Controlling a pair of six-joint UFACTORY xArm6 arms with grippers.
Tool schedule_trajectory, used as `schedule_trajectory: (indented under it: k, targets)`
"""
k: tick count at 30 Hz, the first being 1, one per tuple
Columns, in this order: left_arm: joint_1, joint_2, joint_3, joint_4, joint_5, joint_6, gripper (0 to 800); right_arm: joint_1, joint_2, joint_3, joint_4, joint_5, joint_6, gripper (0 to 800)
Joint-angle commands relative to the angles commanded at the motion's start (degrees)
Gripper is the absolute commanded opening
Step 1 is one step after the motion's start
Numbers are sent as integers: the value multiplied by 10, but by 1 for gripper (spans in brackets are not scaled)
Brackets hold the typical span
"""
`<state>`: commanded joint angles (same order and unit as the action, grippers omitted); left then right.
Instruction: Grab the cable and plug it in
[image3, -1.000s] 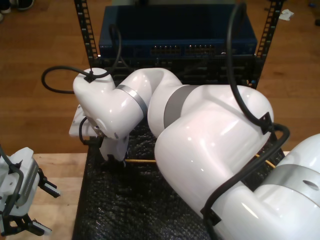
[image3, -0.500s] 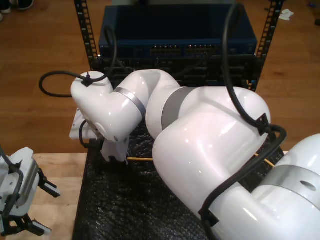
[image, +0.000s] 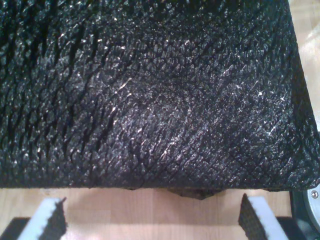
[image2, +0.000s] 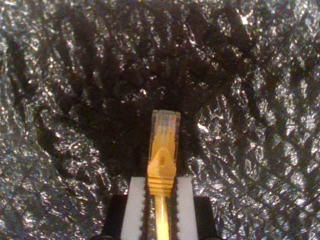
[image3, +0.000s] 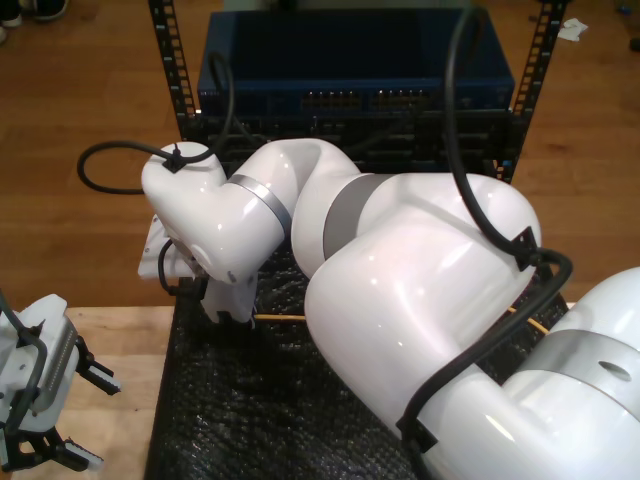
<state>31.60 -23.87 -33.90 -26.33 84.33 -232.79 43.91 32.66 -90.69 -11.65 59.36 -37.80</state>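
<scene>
Since a second ago, the arm holding the cable (image2: 160, 175) has kept its gripper almost still, low over the black mat (image3: 260, 400); over the last half second it barely shifts. My second gripper (image2: 160, 205) is clamped on the cable just behind its boot, so the clear plug (image2: 164, 131) sticks out straight ahead, free of the pads and pointing at the mat. In the exterior view the cable runs as a thin yellow line across the mat, near its far edge, toward that view's right. My first gripper (image: 152, 220) hangs with its jaws wide apart and nothing between them, at the mat's near edge over the wooden desk (image: 150, 210).

I judge the grab done and the carry to the blue switch (image3: 355, 60) in the rack (image3: 540, 60) next. To do it well I should keep the grip firm, lift clear of the mat, turn the plug level with a port, and push straight without letting the trailing cable snag.
</scene>
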Motion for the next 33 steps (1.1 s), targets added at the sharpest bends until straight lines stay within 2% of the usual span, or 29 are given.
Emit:
schedule_trajectory:
  k: [14,21,24,29,33]
  targets:
    - [0,0,-1,-1,8,1,800,-11,-22,-5,28,6,-105,4]
    - [0,0,-2,-2,11,-1,800,-40,-53,-1,144,44,-207,4]
    - [0,0,-4,-2,16,-1,800,-59,-72,4,177,75,-240,4]
    - [-2,0,-8,-4,19,-1,800,-82,-116,45,183,88,-248,4]
    - [-5,1,-29,-4,49,-4,799,-107,-156,84,185,87,-249,4]
